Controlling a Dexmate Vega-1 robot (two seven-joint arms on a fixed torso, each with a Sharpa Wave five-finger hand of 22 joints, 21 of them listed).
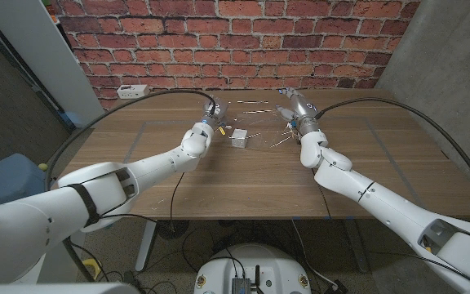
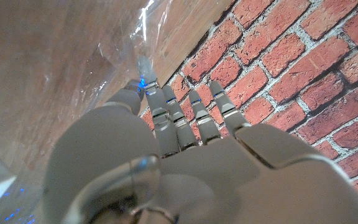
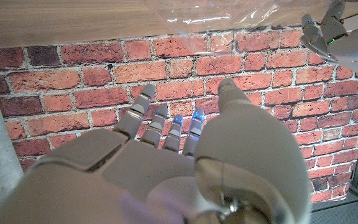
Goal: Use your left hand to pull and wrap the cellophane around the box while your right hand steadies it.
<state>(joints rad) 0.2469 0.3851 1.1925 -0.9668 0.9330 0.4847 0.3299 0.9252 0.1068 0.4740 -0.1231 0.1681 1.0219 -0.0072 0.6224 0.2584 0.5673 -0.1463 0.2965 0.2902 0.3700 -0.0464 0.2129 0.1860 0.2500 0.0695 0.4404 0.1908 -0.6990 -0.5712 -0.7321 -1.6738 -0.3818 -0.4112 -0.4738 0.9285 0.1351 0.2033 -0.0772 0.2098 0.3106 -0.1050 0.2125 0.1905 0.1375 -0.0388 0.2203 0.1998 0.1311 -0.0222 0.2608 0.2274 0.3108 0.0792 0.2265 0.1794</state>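
1. A small pale box (image 1: pixel 238 136) sits on the wooden table (image 1: pixel 243 175), toward the far middle, on a sheet of clear cellophane (image 1: pixel 255 110) spread between the two hands up to the far edge.

2. The left hand (image 1: pixel 208 118) reaches over the cellophane's left side, just left of the box and apart from it. In the left wrist view the left hand's (image 2: pixel 185 155) fingers (image 2: pixel 194 112) lie straight and close together, and the thumb tip meets a raised fold of the cellophane (image 2: pixel 73 68); whether the film is pinched cannot be told.

3. The right hand (image 1: pixel 298 110) hovers at the sheet's right side, well apart from the box. In the right wrist view its (image 3: pixel 185 162) fingers (image 3: pixel 143 109) are extended, slightly apart, with nothing in them.

4. In that view the cellophane (image 3: pixel 229 12) glints on the tabletop, and the left hand (image 3: pixel 337 34) shows at the picture's edge.

5. A brick wall (image 1: pixel 235 37) stands behind the table, with a white power strip (image 1: pixel 134 91) on its far left corner.
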